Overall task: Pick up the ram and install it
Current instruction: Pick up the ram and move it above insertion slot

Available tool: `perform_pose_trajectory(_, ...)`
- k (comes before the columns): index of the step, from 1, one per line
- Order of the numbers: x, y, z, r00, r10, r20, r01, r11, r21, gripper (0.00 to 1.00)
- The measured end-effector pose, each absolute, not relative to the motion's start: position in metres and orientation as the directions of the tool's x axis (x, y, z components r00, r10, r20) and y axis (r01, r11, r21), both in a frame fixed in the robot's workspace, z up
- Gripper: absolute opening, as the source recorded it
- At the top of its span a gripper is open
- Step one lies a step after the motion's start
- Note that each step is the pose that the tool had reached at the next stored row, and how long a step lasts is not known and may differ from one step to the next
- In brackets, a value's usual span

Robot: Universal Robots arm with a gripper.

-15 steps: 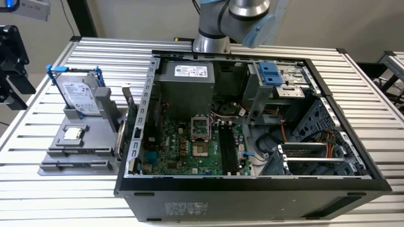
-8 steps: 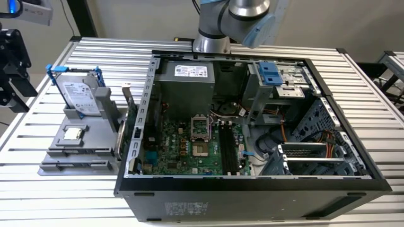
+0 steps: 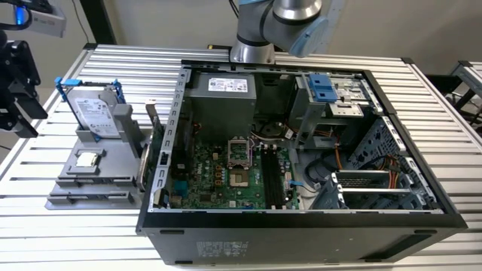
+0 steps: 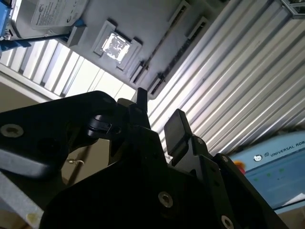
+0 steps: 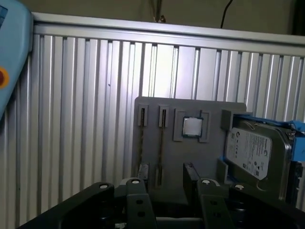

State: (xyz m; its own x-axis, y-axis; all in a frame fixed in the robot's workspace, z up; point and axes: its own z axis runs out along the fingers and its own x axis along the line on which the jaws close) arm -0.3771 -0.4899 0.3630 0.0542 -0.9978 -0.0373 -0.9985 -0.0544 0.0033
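The end effector [image 5: 169,183] hangs wide open near the ram [image 5: 160,148], probably a light, stiff, fragile board best pinched gently across its flat faces at mid-length.

Arm [image 3: 286,22] cut off at exterior view's top edge. First wrist view: gripper [image 5: 170,183] body and hard drive [image 5: 252,152] cropped by frame edges; CPU visible in the holder's square slot.
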Motion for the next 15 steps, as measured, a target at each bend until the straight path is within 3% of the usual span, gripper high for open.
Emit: perform_pose_trajectory(15,-0.373,-0.493,0.336,0.035,-0.999,-0.037,-0.999,-0.035,0.003,1.00)
